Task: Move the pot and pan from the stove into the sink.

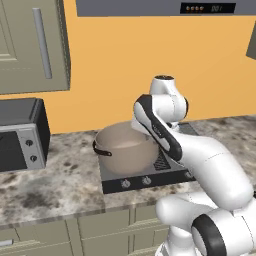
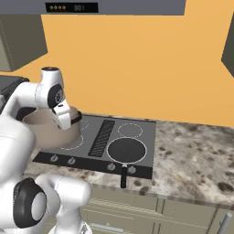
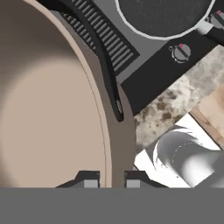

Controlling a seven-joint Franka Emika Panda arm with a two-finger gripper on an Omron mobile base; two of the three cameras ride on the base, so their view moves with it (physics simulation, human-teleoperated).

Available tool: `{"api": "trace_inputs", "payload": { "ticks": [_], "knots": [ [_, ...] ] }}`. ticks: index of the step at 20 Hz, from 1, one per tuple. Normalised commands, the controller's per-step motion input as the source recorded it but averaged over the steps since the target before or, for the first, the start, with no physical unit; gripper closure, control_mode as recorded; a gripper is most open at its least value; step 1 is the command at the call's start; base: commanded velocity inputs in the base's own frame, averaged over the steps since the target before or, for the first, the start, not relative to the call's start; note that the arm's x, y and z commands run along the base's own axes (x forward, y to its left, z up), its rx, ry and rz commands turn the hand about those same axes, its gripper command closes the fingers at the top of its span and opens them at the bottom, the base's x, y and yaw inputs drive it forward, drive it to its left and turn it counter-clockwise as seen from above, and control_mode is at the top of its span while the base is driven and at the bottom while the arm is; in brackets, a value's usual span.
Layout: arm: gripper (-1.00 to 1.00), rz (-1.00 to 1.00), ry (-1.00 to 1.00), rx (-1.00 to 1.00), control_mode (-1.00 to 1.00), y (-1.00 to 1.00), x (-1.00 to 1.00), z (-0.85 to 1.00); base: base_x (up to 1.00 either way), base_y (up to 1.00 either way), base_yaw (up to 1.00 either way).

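The taupe pot [image 1: 122, 147] is held above the left side of the black stove [image 2: 137, 132]. In the hand view its pale inside [image 3: 48, 113] spreads over the left, and a dark loop handle [image 3: 105, 57] curves along its rim. My gripper [image 3: 111, 180] is at the pot's right rim, one fingertip [image 3: 89, 179] inside and the other outside the wall, shut on that rim. The black pan [image 2: 126, 150] lies on the right front burner, its thin handle [image 2: 123, 176] reaching over the stove's front edge. The sink is out of view.
A dark toaster oven [image 1: 20, 135] sits on the granite counter left of the stove. Bare counter [image 2: 196, 155] stretches to the right. Silver knobs [image 3: 181, 51] line the stove front. Wall cabinets [image 1: 30, 45] and a hood hang above.
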Motion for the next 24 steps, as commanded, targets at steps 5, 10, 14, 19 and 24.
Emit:
{"api": "trace_inputs", "payload": {
  "ticks": [5, 10, 14, 19, 24],
  "knots": [
    [1.00, 0.23, -0.03, 0.04, -1.00, -0.09, -0.73, 0.27, 0.00, 0.00, 0.00],
    [1.00, 0.21, -0.09, 0.19, -1.00, -0.09, -0.63, 0.00, 0.00, 0.00, 0.00],
    [1.00, 0.15, -0.23, 0.12, -1.00, -0.05, -0.52, 0.02, 0.00, 0.00, 0.00],
    [1.00, 0.00, -0.01, 0.00, -1.00, 0.00, -0.01, 0.00, 0.00, 0.00, 0.00],
    [1.00, 0.00, -0.01, 0.00, 1.00, -0.03, -0.13, 0.00, -0.12, -0.02, 0.00]
  ]
}}
